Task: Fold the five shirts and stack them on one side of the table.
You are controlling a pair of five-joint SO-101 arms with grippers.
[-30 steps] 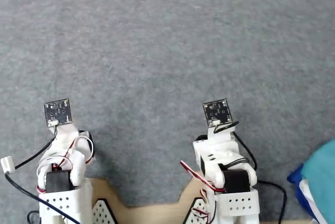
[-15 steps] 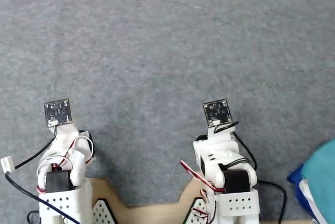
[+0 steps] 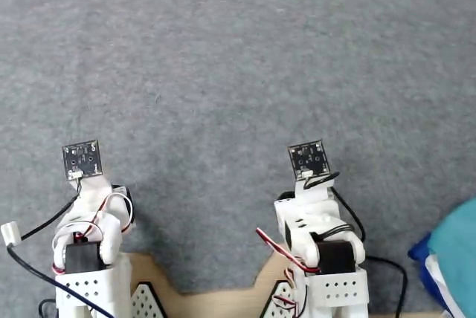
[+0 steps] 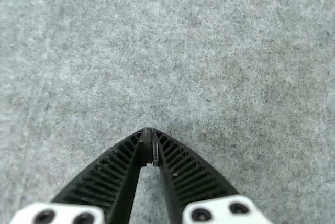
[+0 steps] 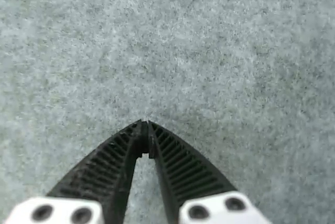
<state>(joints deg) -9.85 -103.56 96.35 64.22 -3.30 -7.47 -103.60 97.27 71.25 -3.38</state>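
A pile of shirts (image 3: 451,258), teal on top with blue and white beneath, lies at the table's front right corner, cut off by the edge of the high view. Both arms sit folded back at the front edge, the left arm (image 3: 88,214) at the left and the right arm (image 3: 316,214) right of centre. My left gripper (image 4: 147,132) is shut with nothing in it, its tips just above the grey felt. My right gripper (image 5: 144,124) is likewise shut and empty over bare felt.
Grey felt (image 3: 238,73) covers the whole table. A wooden board (image 3: 201,299) with the arm bases runs along the front edge. Loose cables (image 3: 22,258) trail beside the left base.
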